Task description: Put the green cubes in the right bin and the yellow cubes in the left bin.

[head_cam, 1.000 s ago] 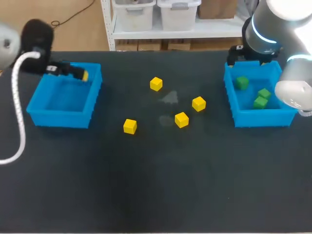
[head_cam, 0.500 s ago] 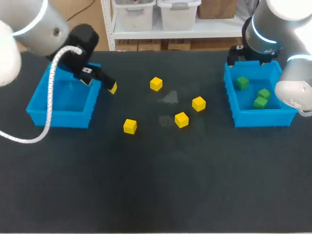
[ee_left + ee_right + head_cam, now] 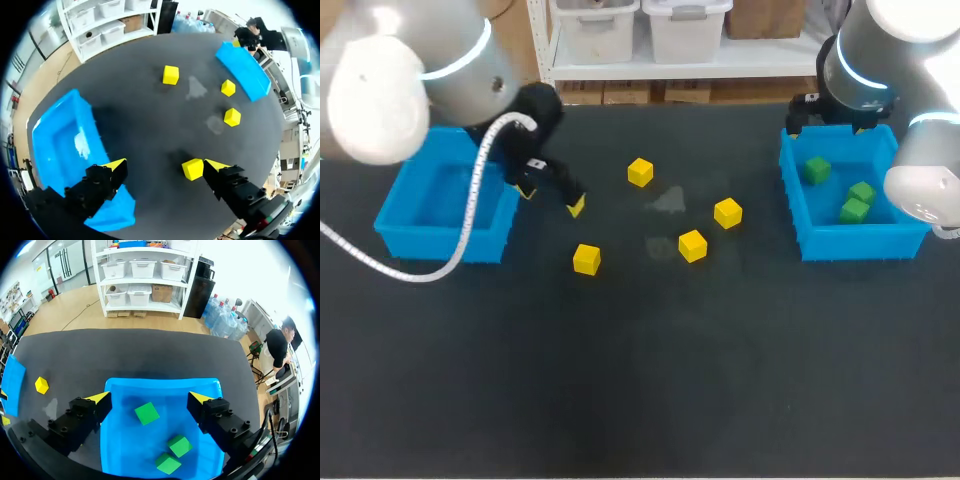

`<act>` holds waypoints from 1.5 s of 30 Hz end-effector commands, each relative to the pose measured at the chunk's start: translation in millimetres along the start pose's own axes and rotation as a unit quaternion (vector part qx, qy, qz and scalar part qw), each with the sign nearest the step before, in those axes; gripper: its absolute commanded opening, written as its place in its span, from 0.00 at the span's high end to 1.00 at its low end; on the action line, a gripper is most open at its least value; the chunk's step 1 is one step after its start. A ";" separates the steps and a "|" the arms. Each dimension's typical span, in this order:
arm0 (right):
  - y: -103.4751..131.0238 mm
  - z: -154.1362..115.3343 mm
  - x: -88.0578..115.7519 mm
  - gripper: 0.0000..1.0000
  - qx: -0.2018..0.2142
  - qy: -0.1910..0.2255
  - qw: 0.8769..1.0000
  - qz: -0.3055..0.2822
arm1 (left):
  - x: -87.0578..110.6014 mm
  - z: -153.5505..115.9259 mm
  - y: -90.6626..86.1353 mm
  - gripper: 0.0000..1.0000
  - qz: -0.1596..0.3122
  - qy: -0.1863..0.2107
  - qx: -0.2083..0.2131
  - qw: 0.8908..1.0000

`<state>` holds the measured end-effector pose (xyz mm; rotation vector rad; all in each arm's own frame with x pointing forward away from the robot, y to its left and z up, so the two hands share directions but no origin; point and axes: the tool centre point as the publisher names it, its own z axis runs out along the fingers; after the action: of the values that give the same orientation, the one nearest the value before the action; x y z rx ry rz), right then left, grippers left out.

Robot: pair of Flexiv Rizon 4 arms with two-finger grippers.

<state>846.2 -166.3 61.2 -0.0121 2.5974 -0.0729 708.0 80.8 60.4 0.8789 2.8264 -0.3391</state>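
Four yellow cubes (image 3: pixel 692 245) loose on the table (image 3: pixel 620 380), none yet inside the empty-looking left bin (image 3: pixel 440 245). Three green cubes (image 3: pixel 854 210) already down in the right bin (image 3: pixel 860 243), at the far end of the table from the left bin; green half judged finished.

Left tool (image 3: pixel 165 165) spread wide and carrying nothing, hanging just off the left bin's inner wall, above the nearest cube (image 3: pixel 192 169), the yellow one closest to the left bin. Not centred: cube hard by one finger (image 3: pixel 225 177), well apart from the other. Right tool (image 3: pixel 148 398) likewise spread and empty, parked over the right bin, farthest from the left bin.

Likely step: lining up for a yellow pick.

Risks from here:
- Dropping straight down with this offset, landing a fingertip on the cube's top or edge and kicking it farther from the left bin.
- Closing off-centre, dragging the cube sideways, catching it by a corner and losing it on the short carry.
- Swinging over low, clipping the left bin's wall and shoving the bin.
- Releasing short of the wall, bouncing the cube off the rim.
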 end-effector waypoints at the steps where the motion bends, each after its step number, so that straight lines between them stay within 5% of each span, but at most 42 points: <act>1: -0.5 -0.9 1.6 0.00 0.000 -0.003 1.000 0.000 | -7.0 8.4 -7.5 0.00 0.008 0.057 0.003 0.998; 33: -0.5 -0.9 1.6 0.00 0.000 -0.003 1.000 0.000 | 35.8 35.9 -65.1 0.00 0.054 0.123 -0.037 0.990; 45: -0.5 -0.9 1.6 0.00 0.000 -0.003 1.000 0.000 | 32.6 63.4 -44.4 0.00 0.040 0.159 -0.089 0.982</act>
<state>846.2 -166.4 61.2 -0.0120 2.5973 -0.0730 651.4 50.5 4.8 1.0807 3.0004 0.0480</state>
